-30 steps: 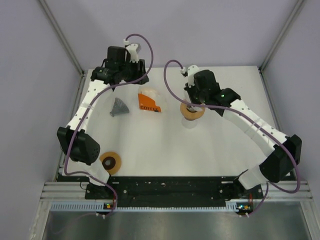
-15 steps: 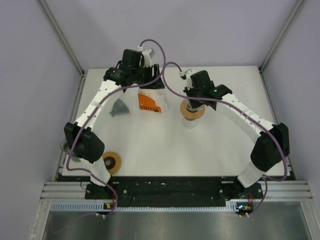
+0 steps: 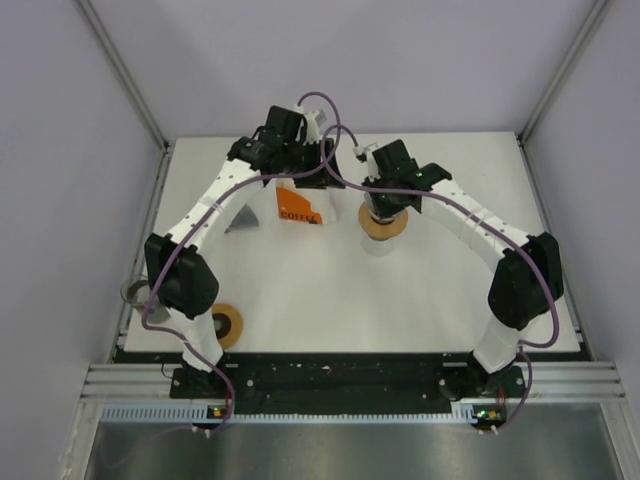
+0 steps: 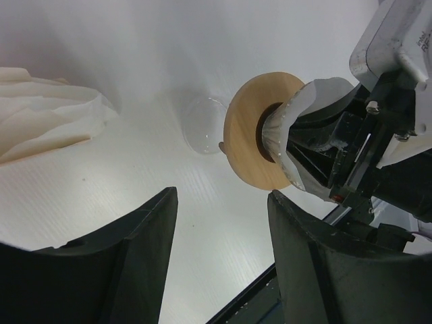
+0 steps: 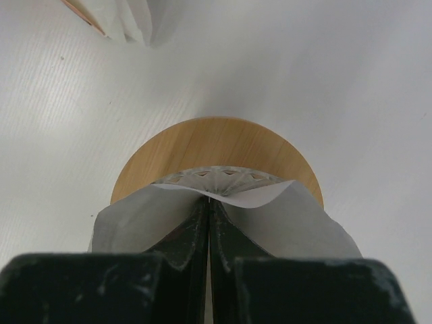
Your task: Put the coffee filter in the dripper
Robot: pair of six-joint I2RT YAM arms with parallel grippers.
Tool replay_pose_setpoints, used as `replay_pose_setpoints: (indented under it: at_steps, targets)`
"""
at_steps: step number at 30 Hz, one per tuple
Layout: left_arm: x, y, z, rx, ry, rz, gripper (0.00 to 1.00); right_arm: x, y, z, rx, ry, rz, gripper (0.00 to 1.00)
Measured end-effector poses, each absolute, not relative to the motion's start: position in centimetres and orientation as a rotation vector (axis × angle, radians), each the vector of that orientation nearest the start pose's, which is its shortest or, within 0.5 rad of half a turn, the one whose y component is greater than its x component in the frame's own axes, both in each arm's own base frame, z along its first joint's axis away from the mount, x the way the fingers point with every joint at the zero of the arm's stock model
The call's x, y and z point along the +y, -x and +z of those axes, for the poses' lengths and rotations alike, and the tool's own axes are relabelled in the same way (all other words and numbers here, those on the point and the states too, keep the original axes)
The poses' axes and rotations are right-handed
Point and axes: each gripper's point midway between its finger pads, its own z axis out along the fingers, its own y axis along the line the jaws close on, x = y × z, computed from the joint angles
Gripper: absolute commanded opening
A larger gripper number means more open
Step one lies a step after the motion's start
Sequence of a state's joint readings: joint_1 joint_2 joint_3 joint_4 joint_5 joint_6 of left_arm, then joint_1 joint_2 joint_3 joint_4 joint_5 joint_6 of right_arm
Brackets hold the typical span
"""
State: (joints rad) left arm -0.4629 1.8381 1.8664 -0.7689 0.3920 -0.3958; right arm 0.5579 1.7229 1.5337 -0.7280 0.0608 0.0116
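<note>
Two hands crowd the overhead view's upper centre. The right hand [image 5: 208,210] clamps the white paper coffee filter [image 5: 290,219], its tip inside the round wooden-collared dripper [image 5: 202,145]. The left hand [image 4: 221,202] hovers, fingers spread. Insertion looks under way; next, probably, seat it and let go.

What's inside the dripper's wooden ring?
The paper filter, pinched in the right gripper's shut jaws, dips into the ribbed glass cone. The cone's bottom is hidden by filter and jaws.

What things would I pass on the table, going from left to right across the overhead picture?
brown ring → orange box → dripper. The grey cone is left out, since it overlaps the ring sideways.
</note>
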Motion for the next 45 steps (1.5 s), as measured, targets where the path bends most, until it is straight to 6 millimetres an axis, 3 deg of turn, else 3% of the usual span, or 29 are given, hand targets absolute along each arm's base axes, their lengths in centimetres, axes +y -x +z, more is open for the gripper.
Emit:
replay_pose_setpoints:
  at_steps: [7, 20, 30, 35, 41, 45]
  targets:
    - [-29.8, -38.3, 25.0, 2.401, -0.307, -0.91, 0.63, 21.9, -37.0, 16.1, 2.419, 0.646, 0.161, 0.0]
    - [-32.2, -37.7, 21.8, 2.487, -0.326, -0.984, 0.55, 21.9, -36.8, 15.4, 2.454, 0.623, 0.197, 0.0]
    - [-33.9, -37.7, 22.8, 2.452, -0.315, -1.108, 0.56, 22.1, -37.1, 15.1, 2.445, 0.603, 0.214, 0.0]
    - [-34.6, -37.7, 22.8, 2.453, -0.302, -1.158, 0.43, 22.4, -37.4, 15.2, 2.433, 0.595, 0.235, 0.0]
    - [-35.4, -38.0, 20.8, 2.491, -0.293, -1.186, 0.3, 22.5, -37.5, 15.2, 2.429, 0.595, 0.254, 0.0]
    - [-35.8, -37.8, 21.0, 2.483, -0.303, -1.213, 0.2, 22.6, -37.5, 15.3, 2.424, 0.599, 0.261, 0.0]
